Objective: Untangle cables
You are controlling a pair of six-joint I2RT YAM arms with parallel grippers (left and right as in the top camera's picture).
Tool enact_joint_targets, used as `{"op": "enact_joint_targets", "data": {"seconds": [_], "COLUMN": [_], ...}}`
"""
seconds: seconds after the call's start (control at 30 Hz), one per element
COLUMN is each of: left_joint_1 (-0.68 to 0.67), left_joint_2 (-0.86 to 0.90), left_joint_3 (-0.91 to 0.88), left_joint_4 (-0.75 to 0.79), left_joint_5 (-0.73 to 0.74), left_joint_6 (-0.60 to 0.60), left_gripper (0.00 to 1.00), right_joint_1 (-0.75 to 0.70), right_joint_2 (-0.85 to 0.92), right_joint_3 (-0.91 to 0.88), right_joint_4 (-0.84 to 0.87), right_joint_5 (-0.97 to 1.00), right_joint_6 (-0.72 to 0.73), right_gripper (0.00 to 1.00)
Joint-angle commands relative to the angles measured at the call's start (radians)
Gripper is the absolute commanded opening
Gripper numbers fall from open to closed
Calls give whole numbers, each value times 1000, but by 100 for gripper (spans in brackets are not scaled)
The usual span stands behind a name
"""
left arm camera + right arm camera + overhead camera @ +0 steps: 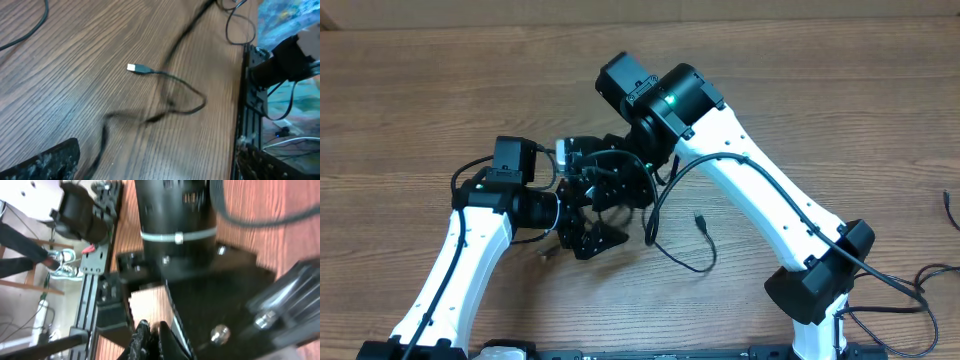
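— Why do both arms crowd together at the middle of the desk point(420, 100)?

— My reading is that the tangle of cables sits under them. The left tool point(588, 235) hangs well above the desk with its fingers spread wide, gripping nothing, and is likely ready to take a strand. The right tool point(150, 340) is pressed together, right up against the black wrist housing point(172, 215) behind the left tool. I cannot tell whether a strand is nipped between its fingers.

— So where is the cable itself?

— One black cable point(650, 230) runs out from beside the left tool, on the side toward the right arm's base. It curls in a slack loop on the desk and ends in a small plug point(701, 222). The left wrist camera shows a cord ahead of the left tool with a silver-tipped plug point(134, 67), lying flat.

— How does it look?

— Thin and limp, much thinner than the fingers. Behind that silver-tipped plug it bends into one loose loop that crosses itself. Parts are blurred, so I cannot say which strand lies on top. Being so loose, it should pull apart easily, though so thin a cord may slip from a pinch.
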Motion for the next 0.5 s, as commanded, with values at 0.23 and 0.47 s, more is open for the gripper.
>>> {"op": "enact_joint_targets", "data": {"seconds": [0.23, 0.47], "left_joint_1": [-32, -15], "left_joint_2": [-10, -10], "left_joint_3": [10, 10], "left_joint_4": [97, 242], "left_joint_5": [55, -54], "left_joint_6": [-37, -232], "left_gripper": [88, 39], "right_joint_1": [-26, -27], "right_joint_2": [-11, -27], "right_joint_3": [41, 41], "right_joint_4": [9, 17], "right_joint_5": [-5, -4], "right_joint_6": [21, 21], "right_gripper": [4, 4]}}
